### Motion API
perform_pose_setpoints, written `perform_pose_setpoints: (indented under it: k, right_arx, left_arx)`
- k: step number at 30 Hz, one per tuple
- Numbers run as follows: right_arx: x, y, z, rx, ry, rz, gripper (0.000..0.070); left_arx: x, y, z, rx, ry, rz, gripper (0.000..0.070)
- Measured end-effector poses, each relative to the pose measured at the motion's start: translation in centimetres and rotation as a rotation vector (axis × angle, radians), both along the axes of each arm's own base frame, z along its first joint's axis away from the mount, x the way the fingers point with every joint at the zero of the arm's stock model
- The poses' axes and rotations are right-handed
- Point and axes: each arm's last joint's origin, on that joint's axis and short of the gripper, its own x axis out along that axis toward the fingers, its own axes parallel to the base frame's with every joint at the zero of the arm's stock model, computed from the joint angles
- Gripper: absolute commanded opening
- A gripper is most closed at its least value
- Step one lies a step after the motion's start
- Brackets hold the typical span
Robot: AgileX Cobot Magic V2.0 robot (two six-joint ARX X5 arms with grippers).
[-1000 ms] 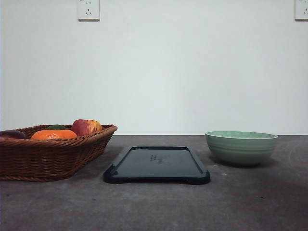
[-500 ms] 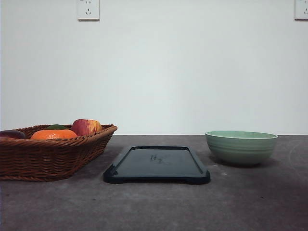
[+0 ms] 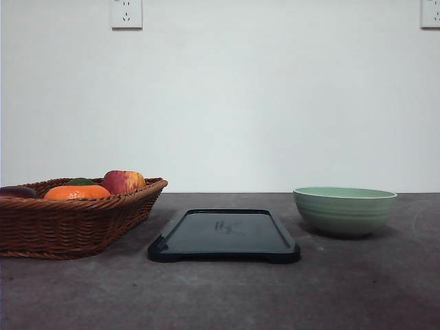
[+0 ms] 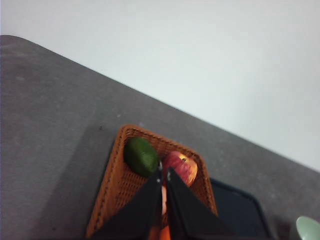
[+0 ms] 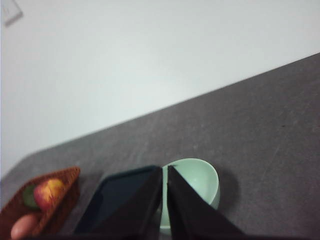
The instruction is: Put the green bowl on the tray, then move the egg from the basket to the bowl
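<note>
The pale green bowl [image 3: 344,210] stands on the table's right side, beside the dark tray [image 3: 223,234], which lies bare in the middle. The wicker basket [image 3: 72,220] sits at the left. A small brownish egg [image 5: 22,226] shows at the basket's near end in the right wrist view. My right gripper [image 5: 165,173] hovers high, short of the bowl [image 5: 198,180] and the tray, shut on nothing. Short of the basket [image 4: 114,186] hangs my left gripper [image 4: 164,172], also shut, with nothing held.
In the basket lie a red-yellow apple [image 3: 124,181], an orange fruit [image 3: 76,192], a green fruit [image 4: 141,156] and a dark purple item [image 3: 16,192]. A white wall rises just behind the table's back edge.
</note>
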Motion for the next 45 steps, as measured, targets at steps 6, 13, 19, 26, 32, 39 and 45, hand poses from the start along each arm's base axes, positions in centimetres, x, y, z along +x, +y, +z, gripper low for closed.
perform_pose_setpoints:
  k: [6, 13, 19, 26, 32, 39, 45]
  right_arx:
    - [0.8, 0.2, 1.7, -0.095, 0.109, 0.049, 0.0007]
    - [2.8, 0.5, 3.2, -0.189, 0.249, 0.131, 0.0007]
    - [5.5, 0.7, 3.4, -0.204, 0.428, 0.175, 0.0007]
    - [8.0, 0.9, 3.7, -0.213, 0.591, 0.213, 0.0008]
    - [9.7, 1.0, 3.3, -0.226, 0.673, 0.240, 0.0128]
    - [9.8, 1.0, 3.2, -0.231, 0.687, 0.244, 0.0365]
    - [9.8, 1.0, 3.2, -0.231, 0.688, 0.244, 0.0360]
  left_arx:
    - [1.2, -0.2, 2.6, 0.059, 0.129, -0.054, 0.0000]
    - [3.9, -0.6, 3.9, 0.090, 0.297, -0.187, 0.0000]
    - [6.3, -0.9, 4.0, 0.138, 0.492, -0.250, 0.0000]
    - [7.9, -1.2, 3.6, 0.210, 0.589, -0.309, 0.0000]
    - [8.0, -1.2, 3.5, 0.221, 0.594, -0.317, 0.0023]
    - [8.0, -1.2, 3.5, 0.222, 0.593, -0.317, 0.0281]
    - [8.1, -1.2, 3.5, 0.227, 0.591, -0.320, 0.0281]
